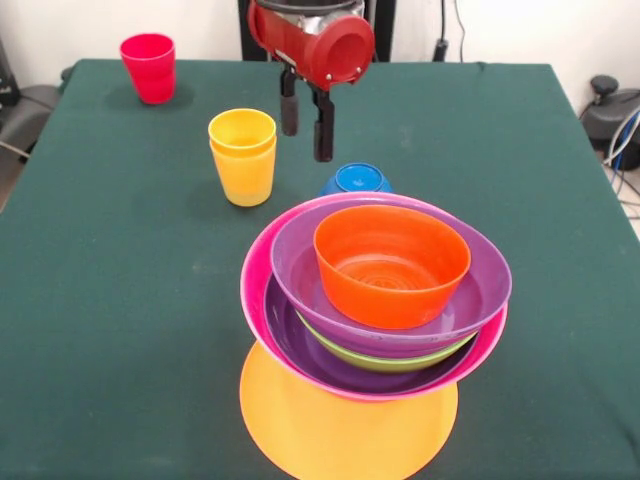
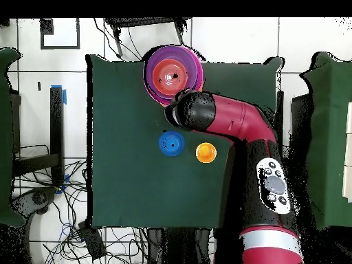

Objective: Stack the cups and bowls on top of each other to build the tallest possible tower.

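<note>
The tower [image 1: 375,300] stands near the table's front. A large orange plate [image 1: 340,425] lies at its base, then a pink bowl [image 1: 256,290], a purple bowl, a lime green bowl [image 1: 385,359] and a second purple bowl [image 1: 295,250]. A small red-orange bowl [image 1: 390,265] sits on top. A small blue bowl [image 1: 356,180] lies upside down just behind the tower. Two yellow cups [image 1: 243,155] stand nested to its left, and a red cup [image 1: 148,67] stands at the far left. My gripper [image 1: 306,122] hangs open and empty above the cloth, between the yellow cups and the blue bowl. From overhead I see the tower [image 2: 172,74], the blue bowl [image 2: 171,144] and the yellow cups [image 2: 206,152].
A dark green cloth [image 1: 120,300] covers the table. In the overhead view my red arm [image 2: 230,120] reaches across the table's right side, and its head sits beside the tower. Cables and dark equipment [image 1: 610,115] lie off the table's edges.
</note>
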Motion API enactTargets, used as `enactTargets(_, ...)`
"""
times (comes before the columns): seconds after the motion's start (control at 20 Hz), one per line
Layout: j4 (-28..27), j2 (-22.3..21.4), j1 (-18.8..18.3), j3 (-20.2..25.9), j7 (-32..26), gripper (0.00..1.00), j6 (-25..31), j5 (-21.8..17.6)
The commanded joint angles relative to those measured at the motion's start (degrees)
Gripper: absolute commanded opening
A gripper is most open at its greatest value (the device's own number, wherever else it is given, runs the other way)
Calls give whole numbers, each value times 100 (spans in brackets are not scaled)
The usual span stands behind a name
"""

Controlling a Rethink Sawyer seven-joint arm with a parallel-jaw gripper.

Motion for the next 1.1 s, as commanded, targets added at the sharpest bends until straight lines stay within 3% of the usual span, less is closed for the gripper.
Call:
enactTargets(0.05,988,98,-193,635,-1027,100,-334,-535)
enactTargets(0.25,1107,47,-353,702,-1090,100,-379,-651)
enactTargets(0.75,1148,-363,-511,811,-1045,100,145,-754)
enactTargets(1.1,1153,-301,-608,892,-1076,100,95,-817)
